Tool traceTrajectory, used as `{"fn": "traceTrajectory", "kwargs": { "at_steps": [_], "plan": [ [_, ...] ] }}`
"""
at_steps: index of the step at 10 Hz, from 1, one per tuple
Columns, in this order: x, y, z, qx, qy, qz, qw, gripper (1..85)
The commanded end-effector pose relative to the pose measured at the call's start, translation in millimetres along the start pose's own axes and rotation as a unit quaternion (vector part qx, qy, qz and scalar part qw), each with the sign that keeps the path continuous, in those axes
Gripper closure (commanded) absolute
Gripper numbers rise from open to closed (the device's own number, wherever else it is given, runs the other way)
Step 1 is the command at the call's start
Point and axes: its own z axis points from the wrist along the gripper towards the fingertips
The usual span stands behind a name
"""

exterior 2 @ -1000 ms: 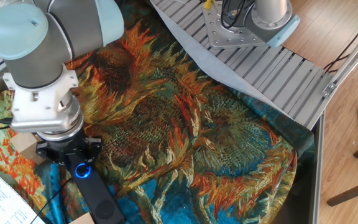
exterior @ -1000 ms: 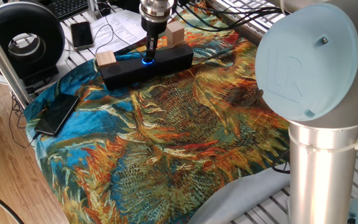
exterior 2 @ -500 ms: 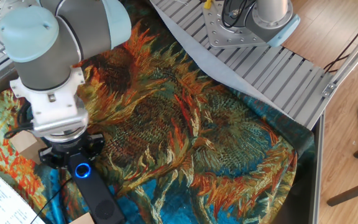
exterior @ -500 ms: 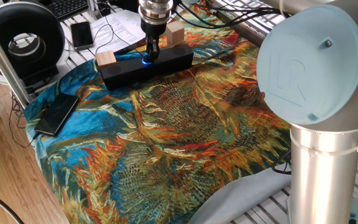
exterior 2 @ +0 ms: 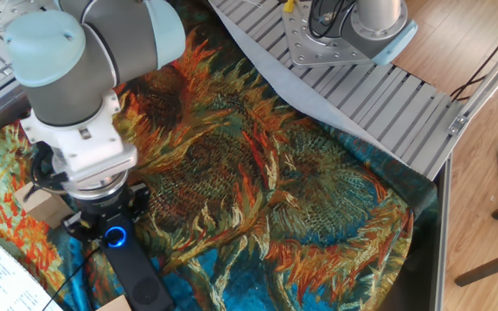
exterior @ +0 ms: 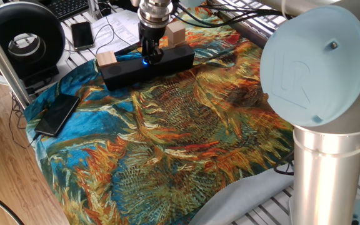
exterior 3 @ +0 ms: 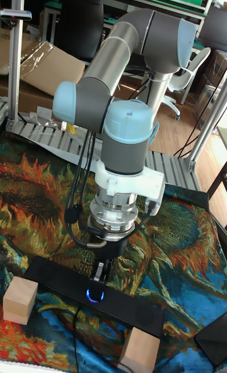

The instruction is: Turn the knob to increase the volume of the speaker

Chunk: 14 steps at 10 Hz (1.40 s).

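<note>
Blocks point(exterior 3: 20, 301), two; speaker point(exterior: 120, 72), one

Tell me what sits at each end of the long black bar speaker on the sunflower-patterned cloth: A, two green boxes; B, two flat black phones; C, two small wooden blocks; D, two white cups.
C. A small wooden block sits at one end of the long black bar speaker, and a second wooden block sits at the other end.
</note>
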Motion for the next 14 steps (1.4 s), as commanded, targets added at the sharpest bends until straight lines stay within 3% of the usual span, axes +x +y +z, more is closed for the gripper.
{"fn": "traceTrajectory", "kwargs": {
  "at_steps": [1, 4, 5, 9, 14],
  "plan": [
    [-2.9, 2.2, 3.4, 0.002, -0.012, -0.062, 0.998, 39.3],
    [-2.3, 6.1, 2.1, -0.003, -0.014, -0.056, 0.9983, 39.3],
    [-2.4, 12.1, 1.6, -0.015, -0.015, -0.045, 0.9988, 39.7],
    [15.1, 7.1, -10.8, -0.03, 0.017, -0.042, 0.9985, 43.0],
    [18.0, 6.2, -8.8, -0.031, 0.021, -0.048, 0.9982, 44.7]
  ]
}}
